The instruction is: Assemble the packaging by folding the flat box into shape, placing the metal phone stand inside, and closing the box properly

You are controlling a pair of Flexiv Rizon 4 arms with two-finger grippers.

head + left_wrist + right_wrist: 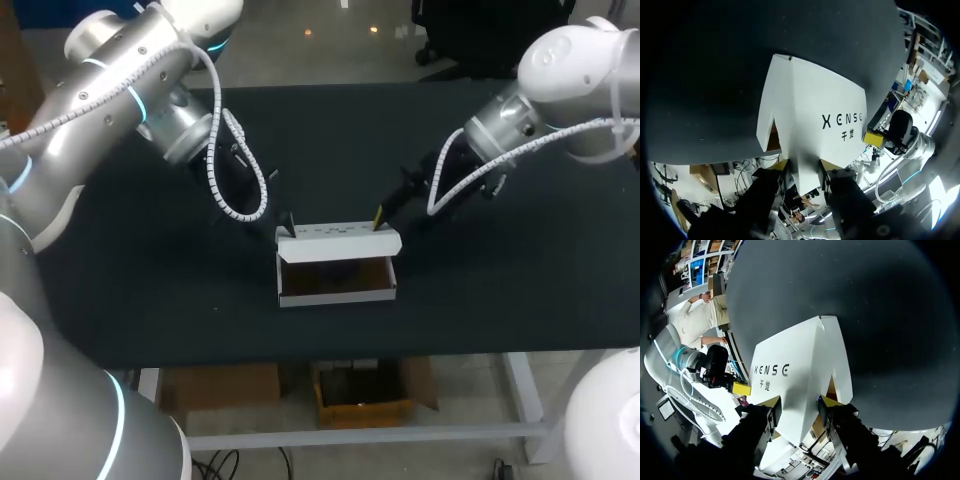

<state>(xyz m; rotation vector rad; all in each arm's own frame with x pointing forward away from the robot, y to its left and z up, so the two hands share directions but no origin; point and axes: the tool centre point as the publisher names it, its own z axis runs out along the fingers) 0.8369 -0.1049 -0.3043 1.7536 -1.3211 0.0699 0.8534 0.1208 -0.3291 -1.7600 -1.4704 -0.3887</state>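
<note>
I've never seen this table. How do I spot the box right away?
Find the big black table. Near its middle sits the box. It is white outside and brown inside. Its lid stands up, and yellow-tipped jaws hold it at both ends.

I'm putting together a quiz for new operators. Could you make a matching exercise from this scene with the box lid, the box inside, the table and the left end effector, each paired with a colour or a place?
Things:
1. box lid
2. box inside
3. table
4. left end effector

Descriptions:
A. black
B. brown
C. at the lid's left end in the head view
D. white, raised along the box's far side

Pairs: 1-D, 2-B, 3-A, 4-C
</note>
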